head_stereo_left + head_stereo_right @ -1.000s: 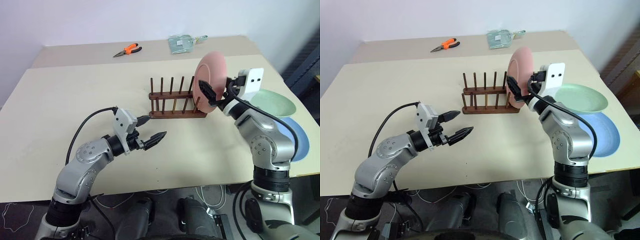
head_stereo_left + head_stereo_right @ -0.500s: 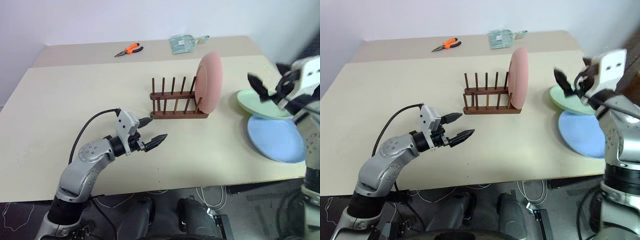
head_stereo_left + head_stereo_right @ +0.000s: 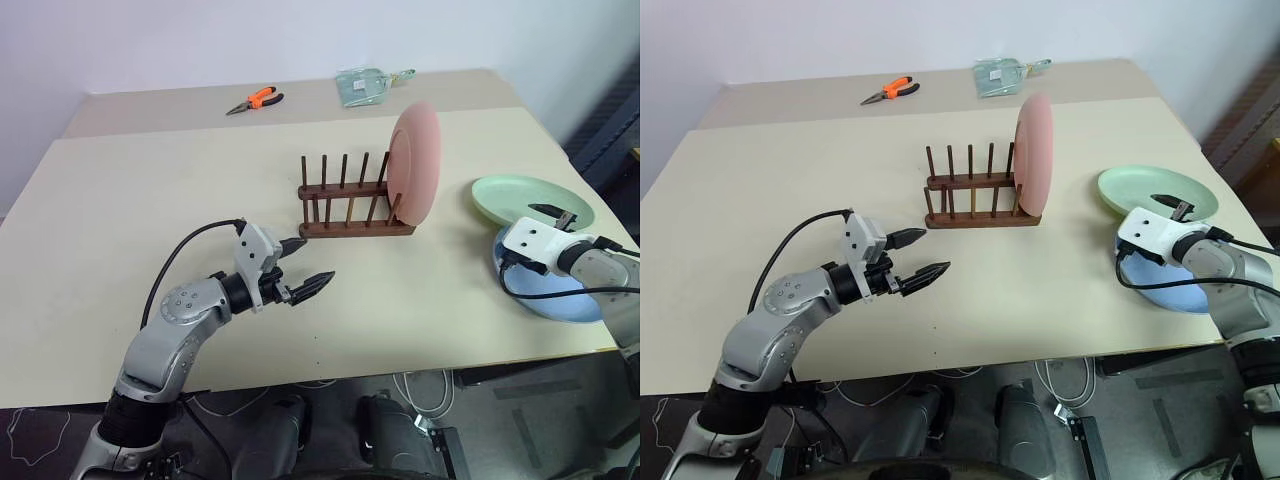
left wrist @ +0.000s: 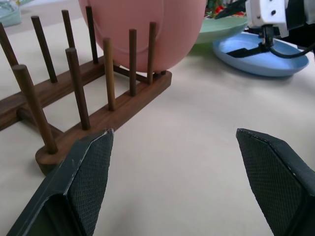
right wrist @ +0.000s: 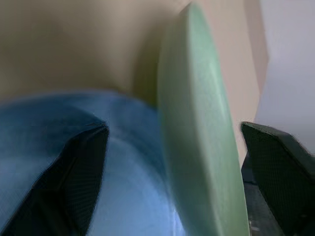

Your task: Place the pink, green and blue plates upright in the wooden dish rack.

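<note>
Left end effector (image 3: 300,263) hovers spread and empty, near-left of rack. Right end effector (image 5: 174,147) has left the pink plate (image 3: 417,162), dropped right; fingers spread astride green plate (image 3: 530,200) rim, atop blue plate (image 3: 560,295), not yet clamped. Pink stands upright at wooden dish rack (image 3: 350,205) right end. Far worktop (image 3: 120,200): pliers (image 3: 255,99), clear packet (image 3: 362,86), nothing obstructing.

Landmark: dish rack (image 3: 355,205), mid-table (image 3: 120,220). One plate (image 3: 415,163) stands upright in its right end slot. Two plates (image 3: 530,200) well right of rack, overlapping, one partly on the other (image 3: 560,295). Pliers (image 3: 255,99) and bag (image 3: 362,85) behind rack.
</note>
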Robot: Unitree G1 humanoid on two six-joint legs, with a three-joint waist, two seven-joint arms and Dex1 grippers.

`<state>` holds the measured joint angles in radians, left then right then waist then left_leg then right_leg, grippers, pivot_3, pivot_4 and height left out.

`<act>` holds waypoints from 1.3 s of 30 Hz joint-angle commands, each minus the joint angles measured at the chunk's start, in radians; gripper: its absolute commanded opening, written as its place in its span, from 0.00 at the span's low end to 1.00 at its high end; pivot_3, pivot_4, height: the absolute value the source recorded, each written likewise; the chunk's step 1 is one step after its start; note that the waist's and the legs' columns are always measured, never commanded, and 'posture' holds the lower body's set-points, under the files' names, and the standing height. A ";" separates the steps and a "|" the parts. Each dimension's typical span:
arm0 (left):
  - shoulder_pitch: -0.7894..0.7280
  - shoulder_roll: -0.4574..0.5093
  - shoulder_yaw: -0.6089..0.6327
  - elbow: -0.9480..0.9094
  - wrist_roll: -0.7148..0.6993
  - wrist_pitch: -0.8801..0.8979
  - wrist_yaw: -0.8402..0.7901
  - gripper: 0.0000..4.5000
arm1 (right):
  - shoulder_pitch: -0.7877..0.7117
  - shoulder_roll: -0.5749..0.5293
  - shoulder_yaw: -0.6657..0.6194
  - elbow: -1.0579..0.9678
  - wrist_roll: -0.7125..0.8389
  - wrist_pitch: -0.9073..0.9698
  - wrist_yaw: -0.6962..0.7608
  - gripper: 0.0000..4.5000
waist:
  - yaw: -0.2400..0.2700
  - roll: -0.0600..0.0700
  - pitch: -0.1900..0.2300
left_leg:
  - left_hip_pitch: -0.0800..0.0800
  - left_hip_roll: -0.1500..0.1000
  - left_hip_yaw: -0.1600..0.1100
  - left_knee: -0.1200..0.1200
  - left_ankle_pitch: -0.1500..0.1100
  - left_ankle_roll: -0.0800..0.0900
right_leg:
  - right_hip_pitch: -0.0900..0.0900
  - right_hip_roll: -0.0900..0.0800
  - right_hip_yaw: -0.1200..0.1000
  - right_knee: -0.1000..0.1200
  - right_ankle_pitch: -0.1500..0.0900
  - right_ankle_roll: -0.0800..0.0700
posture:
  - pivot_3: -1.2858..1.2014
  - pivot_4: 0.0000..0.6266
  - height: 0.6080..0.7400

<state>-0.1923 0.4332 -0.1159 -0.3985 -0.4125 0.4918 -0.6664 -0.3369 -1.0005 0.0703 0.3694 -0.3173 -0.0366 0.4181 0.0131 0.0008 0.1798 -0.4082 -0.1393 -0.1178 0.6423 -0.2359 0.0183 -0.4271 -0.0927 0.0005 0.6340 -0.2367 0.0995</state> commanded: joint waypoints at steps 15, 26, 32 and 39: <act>-0.023 -0.007 0.038 0.024 0.046 -0.075 0.039 0.91 | -0.339 0.353 -0.385 -0.496 0.532 0.246 -0.149 0.02 | -0.001 0.002 0.002 | 0.000 0.005 0.002 0.001 0.002 -0.004 | 0.000 0.005 0.003 0.000 0.001 -0.001 | 0.52 0.24 1.00; -0.034 0.004 0.115 0.101 0.073 -0.149 0.062 0.91 | -0.370 0.685 -0.393 -0.901 1.448 0.695 -0.376 0.02 | -0.001 0.001 0.001 | 0.000 0.006 0.002 0.000 -0.002 0.002 | -0.001 0.006 0.003 -0.002 0.004 -0.004 | 0.52 0.24 1.00; -0.011 0.001 0.135 0.074 0.058 -0.143 0.068 0.91 | -0.271 0.761 -0.260 -0.937 1.435 0.733 -0.487 0.02 | -0.002 0.001 0.001 | 0.000 0.007 0.002 0.000 -0.002 0.002 | -0.002 0.006 0.003 -0.002 0.004 -0.004 | 0.52 0.24 1.00; 0.007 0.008 0.141 0.049 0.044 -0.130 0.063 0.91 | -0.220 0.768 -0.145 -0.899 1.247 0.737 -0.543 0.02 | -0.002 0.001 0.001 | 0.000 0.007 0.003 0.000 -0.002 0.002 | -0.002 0.006 0.003 -0.001 0.004 -0.004 | 0.52 0.24 1.00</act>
<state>-0.1885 0.4323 0.0035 -0.3096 -0.3586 0.3659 -0.6028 -0.5494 -0.2374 -0.0790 -0.5153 0.9643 0.7129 -0.1153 0.0111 0.0021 0.1807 -0.4084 -0.1327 -0.1150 0.6419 -0.2374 0.0199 -0.4293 -0.0865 0.0037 0.6325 -0.2328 0.0959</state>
